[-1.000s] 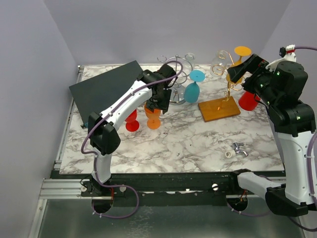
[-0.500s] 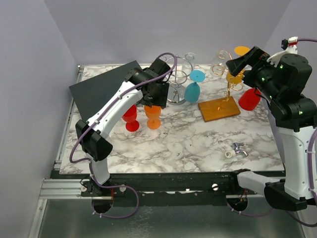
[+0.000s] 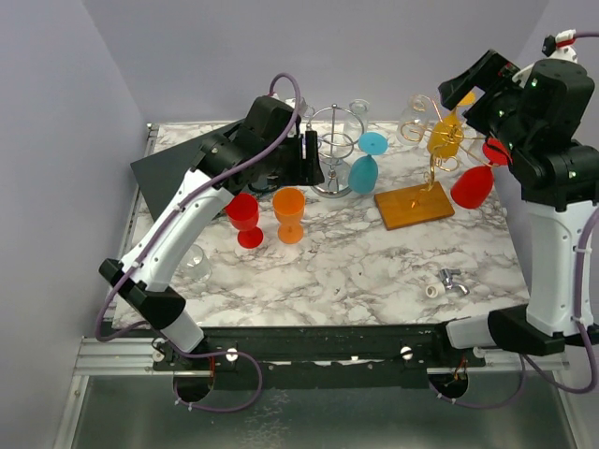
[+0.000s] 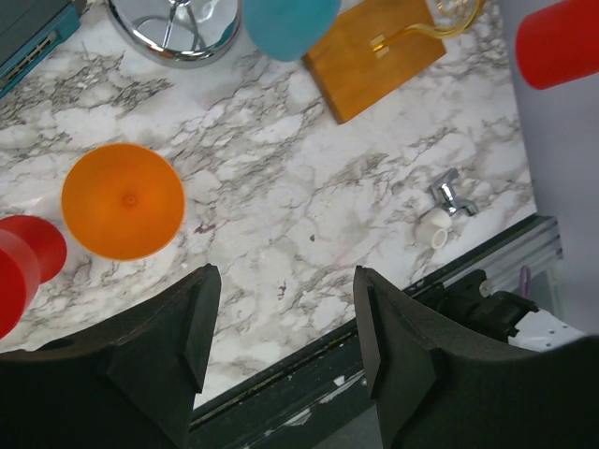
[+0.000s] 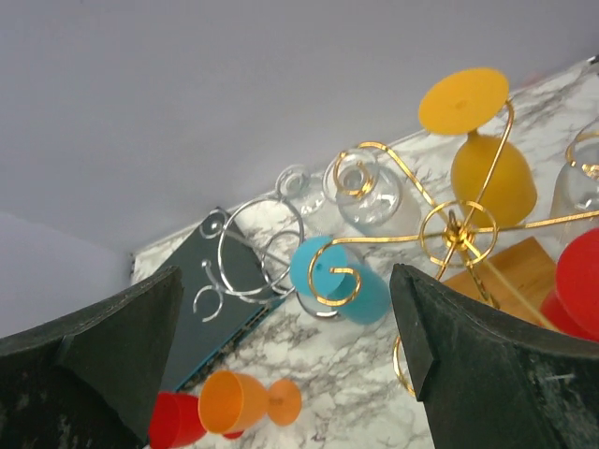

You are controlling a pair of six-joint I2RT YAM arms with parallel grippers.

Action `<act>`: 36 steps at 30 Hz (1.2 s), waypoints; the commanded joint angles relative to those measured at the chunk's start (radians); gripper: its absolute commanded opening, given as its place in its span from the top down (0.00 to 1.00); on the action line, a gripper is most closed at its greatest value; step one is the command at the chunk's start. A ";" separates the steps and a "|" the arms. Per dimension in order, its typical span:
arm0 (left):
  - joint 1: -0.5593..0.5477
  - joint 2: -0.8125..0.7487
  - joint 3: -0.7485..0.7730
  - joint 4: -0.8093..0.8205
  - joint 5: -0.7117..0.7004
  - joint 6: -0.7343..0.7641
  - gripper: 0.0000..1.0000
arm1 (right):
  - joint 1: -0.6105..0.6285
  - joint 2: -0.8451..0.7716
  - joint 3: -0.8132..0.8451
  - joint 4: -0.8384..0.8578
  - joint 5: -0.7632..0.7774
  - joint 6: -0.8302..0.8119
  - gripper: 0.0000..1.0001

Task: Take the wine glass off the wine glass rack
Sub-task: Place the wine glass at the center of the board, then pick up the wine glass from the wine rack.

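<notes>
A silver wine glass rack [image 3: 335, 154] holds a hanging blue glass [image 3: 365, 166] and a clear glass [image 3: 356, 117]. A gold rack [image 3: 440, 154] on a wooden base [image 3: 415, 206] holds a yellow glass [image 3: 445, 136], a clear glass [image 3: 416, 117] and a red glass [image 3: 471, 187]. An orange glass [image 3: 289, 213] and a red glass [image 3: 245, 217] stand on the table. My left gripper [image 3: 307, 159] is open and empty, high above the orange glass [image 4: 123, 200]. My right gripper [image 3: 468, 86] is open and empty above the gold rack [image 5: 449, 229], apart from the yellow glass [image 5: 491, 168] and the blue glass [image 5: 342, 276].
A dark board [image 3: 201, 164] lies at the back left. A clear glass [image 3: 194, 262] sits near the left edge. A small metal tap [image 3: 451, 278] and a white cap [image 3: 433, 291] lie at the front right. Grey walls close in on three sides.
My left gripper has risen and drawn back from over the orange glass, which now stands free on the table. My right gripper has lifted higher above the gold rack.
</notes>
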 commanded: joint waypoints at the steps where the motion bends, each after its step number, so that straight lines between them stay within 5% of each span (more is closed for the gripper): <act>1: -0.004 -0.071 -0.073 0.137 0.078 -0.045 0.35 | -0.068 0.126 0.169 -0.101 0.087 -0.028 0.00; 5: -0.004 -0.110 -0.108 0.186 0.103 -0.042 0.35 | -0.381 0.173 0.187 -0.126 -0.162 0.006 0.00; 12: -0.003 -0.152 -0.174 0.242 0.172 -0.023 0.35 | -0.607 0.047 0.058 -0.138 -0.251 0.025 0.00; 26: -0.004 -0.249 -0.364 0.356 0.248 -0.021 0.35 | -0.629 -0.293 -0.553 0.018 -0.335 0.151 0.09; 36: -0.004 -0.276 -0.376 0.367 0.259 -0.010 0.35 | -0.642 -0.293 -0.582 0.076 -0.300 0.205 0.20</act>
